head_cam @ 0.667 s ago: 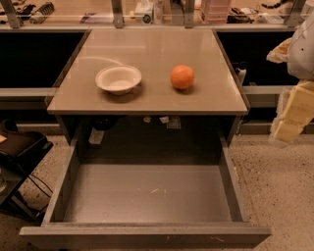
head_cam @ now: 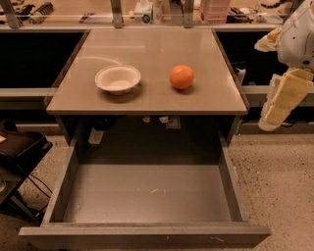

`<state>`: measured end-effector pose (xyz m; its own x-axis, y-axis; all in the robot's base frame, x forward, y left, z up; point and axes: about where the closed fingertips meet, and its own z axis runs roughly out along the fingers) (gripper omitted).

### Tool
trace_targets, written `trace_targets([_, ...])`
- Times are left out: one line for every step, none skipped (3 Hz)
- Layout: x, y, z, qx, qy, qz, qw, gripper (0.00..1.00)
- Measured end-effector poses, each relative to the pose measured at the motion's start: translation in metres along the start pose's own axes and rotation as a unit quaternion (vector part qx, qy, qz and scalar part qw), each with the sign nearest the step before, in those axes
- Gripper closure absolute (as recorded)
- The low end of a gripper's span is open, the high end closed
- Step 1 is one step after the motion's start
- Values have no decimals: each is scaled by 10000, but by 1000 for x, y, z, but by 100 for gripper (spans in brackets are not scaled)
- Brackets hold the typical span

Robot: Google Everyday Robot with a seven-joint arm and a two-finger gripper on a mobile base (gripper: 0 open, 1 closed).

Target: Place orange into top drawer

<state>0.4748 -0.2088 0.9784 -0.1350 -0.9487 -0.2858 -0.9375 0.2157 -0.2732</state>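
The orange (head_cam: 182,77) sits on the tan tabletop, right of centre, apart from the white bowl. The top drawer (head_cam: 147,196) is pulled wide open below the tabletop, and its flat grey floor is bare. My gripper (head_cam: 274,115) hangs at the right edge of the view, beside the table's right side and to the right of the orange, with cream-coloured fingers pointing down. It holds nothing that I can see.
A shallow white bowl (head_cam: 117,79) stands left of the orange. A dark chair or cart (head_cam: 19,147) is on the floor at the left. A cluttered counter (head_cam: 147,12) runs along the back. Speckled floor lies right of the drawer.
The arm and gripper have shifted a little left, closer to the table's right side. The orange, bowl and drawer have not moved.
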Motion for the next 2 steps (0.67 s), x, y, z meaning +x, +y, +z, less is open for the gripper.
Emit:
trace_targets([0, 0, 0, 0, -1, 0, 10000, 0])
trace_targets([-11, -11, 2, -27, -273, -177, 9995, 0])
